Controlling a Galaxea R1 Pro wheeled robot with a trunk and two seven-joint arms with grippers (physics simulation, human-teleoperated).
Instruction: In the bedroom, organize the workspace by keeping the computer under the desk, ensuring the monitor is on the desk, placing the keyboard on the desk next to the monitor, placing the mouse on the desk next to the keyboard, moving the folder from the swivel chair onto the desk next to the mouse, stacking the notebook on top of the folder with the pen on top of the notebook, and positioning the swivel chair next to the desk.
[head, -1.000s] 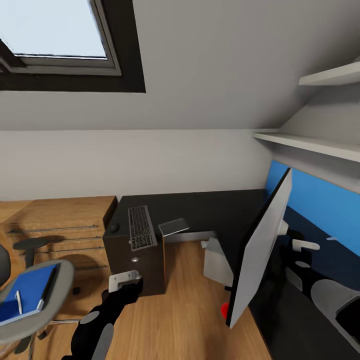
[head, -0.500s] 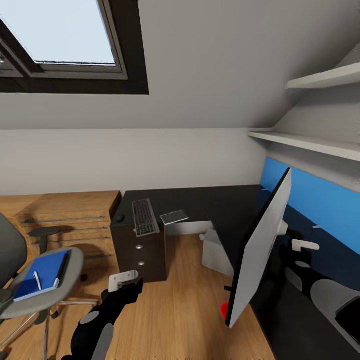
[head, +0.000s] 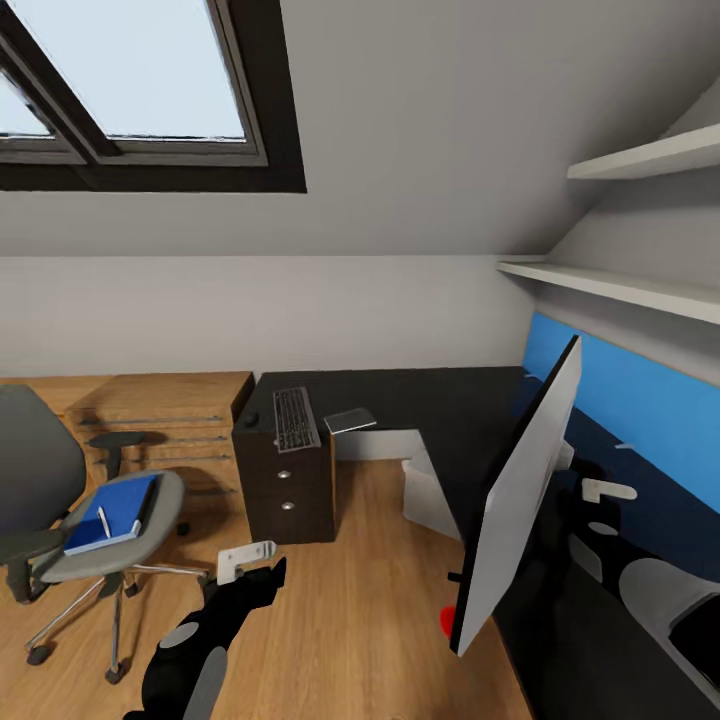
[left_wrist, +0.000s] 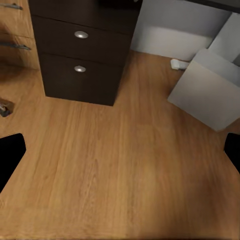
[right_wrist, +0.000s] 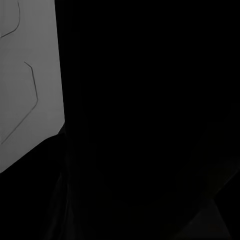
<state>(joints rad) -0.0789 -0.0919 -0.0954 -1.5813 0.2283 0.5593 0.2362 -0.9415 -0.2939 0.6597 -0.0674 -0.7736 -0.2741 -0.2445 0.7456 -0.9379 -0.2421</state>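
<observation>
The desk (head: 420, 410) is the biggest piece: an L of glossy black top running along the back wall and down the right side, with a dark drawer unit (head: 288, 492) at its left end carrying 2 round silver knobs. Held up by the right gripper, the monitor (head: 520, 490) shows its flat, pale silver back and thin black edge. Left of the desk, the swivel chair (head: 95, 530) has a grey padded seat and back and chrome legs on castors, apart from the desk on the wood-grain floor (head: 350, 620). Under the desk's inner corner sits the computer (head: 430, 500), a boxy light grey case. The keyboard (head: 295, 418), long and slim with grey keys, lies on top above the drawers, a small dark rounded mouse (head: 250, 420) just beside it. On the chair seat, the flat blue folder (head: 112, 513) bears a slim white pen (head: 104, 520). The left gripper (left_wrist: 120, 155) hangs over bare floor, its 2 black fingertips (left_wrist: 10, 152) wide apart. The right gripper holds the monitor.
</observation>
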